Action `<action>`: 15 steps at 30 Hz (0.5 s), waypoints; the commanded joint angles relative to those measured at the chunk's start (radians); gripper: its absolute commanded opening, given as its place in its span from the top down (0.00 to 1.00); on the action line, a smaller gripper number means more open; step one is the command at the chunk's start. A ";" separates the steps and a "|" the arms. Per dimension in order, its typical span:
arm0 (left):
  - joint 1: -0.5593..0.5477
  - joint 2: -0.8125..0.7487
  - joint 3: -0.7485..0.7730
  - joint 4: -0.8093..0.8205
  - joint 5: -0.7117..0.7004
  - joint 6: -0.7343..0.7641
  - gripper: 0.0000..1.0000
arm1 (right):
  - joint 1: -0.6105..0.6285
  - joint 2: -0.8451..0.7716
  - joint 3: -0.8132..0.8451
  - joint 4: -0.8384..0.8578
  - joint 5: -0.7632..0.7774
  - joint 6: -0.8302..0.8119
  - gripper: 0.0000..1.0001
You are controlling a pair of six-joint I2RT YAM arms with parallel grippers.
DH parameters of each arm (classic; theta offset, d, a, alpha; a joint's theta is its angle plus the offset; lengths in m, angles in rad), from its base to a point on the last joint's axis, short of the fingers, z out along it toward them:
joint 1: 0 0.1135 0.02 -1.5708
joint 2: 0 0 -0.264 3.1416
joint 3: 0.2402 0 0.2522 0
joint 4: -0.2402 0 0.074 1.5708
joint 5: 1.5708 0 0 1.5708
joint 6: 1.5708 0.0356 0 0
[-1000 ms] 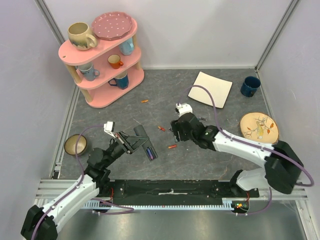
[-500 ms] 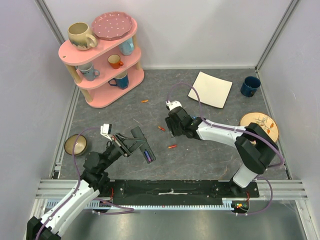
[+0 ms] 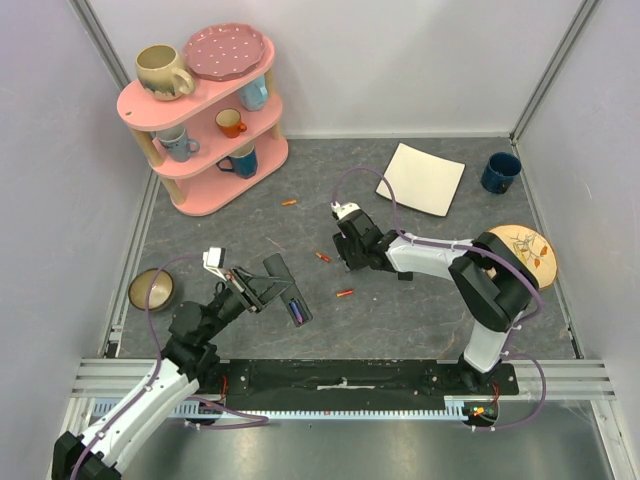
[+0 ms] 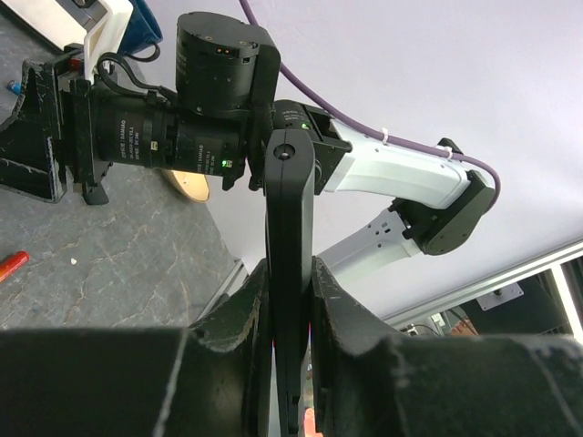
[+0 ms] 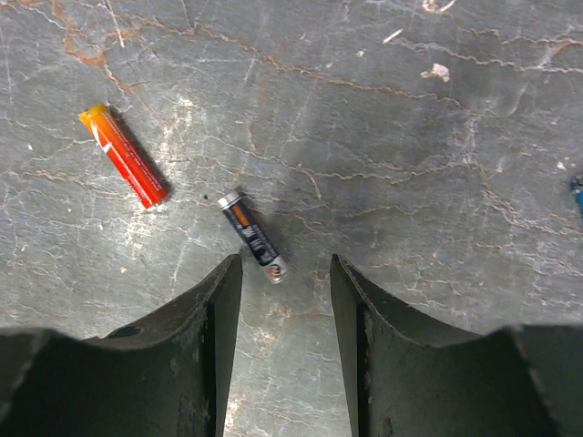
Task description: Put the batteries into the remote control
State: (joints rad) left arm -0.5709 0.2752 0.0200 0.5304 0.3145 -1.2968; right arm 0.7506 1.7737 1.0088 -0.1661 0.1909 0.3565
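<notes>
My left gripper (image 3: pixel 262 287) is shut on the remote control (image 3: pixel 287 290), a black bar held off the table with its battery recess facing up. A purple-blue battery (image 3: pixel 297 308) sits in that recess. In the left wrist view the remote control (image 4: pixel 290 228) stands edge-on between the fingers of the left gripper (image 4: pixel 290 291). My right gripper (image 3: pixel 344 252) points down at the table, open, with nothing between its fingers. A dark battery (image 5: pixel 253 237) lies just ahead of the right gripper (image 5: pixel 284 273), nearer its left fingertip. An orange-red battery (image 5: pixel 123 155) lies further left.
More batteries lie loose: a red battery (image 3: pixel 322 257), another red one (image 3: pixel 344 293), an orange one (image 3: pixel 289 202). A pink shelf (image 3: pixel 205 110) with mugs stands back left. A small bowl (image 3: pixel 151 289) is left, a white square plate (image 3: pixel 421 178), blue cup (image 3: pixel 500 172) and round wooden plate (image 3: pixel 520 250) are right.
The right arm has swung its gripper left and away from the bases, and its jaws have narrowed while staying open. The left gripper has kept its hold on the remote, shifting only slightly.
</notes>
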 commanded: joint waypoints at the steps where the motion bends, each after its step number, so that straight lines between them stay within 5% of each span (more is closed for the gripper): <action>1: 0.000 0.021 -0.123 0.048 -0.009 -0.012 0.98 | -0.002 0.027 0.036 0.054 -0.034 -0.025 0.49; 15: 0.000 0.067 -0.112 0.068 -0.011 -0.001 0.98 | -0.011 0.070 0.031 0.062 -0.048 -0.028 0.54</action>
State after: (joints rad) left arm -0.5709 0.3271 0.0200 0.5339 0.3149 -1.2968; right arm 0.7483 1.8076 1.0176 -0.1181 0.1627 0.3389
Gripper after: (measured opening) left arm 0.240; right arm 0.466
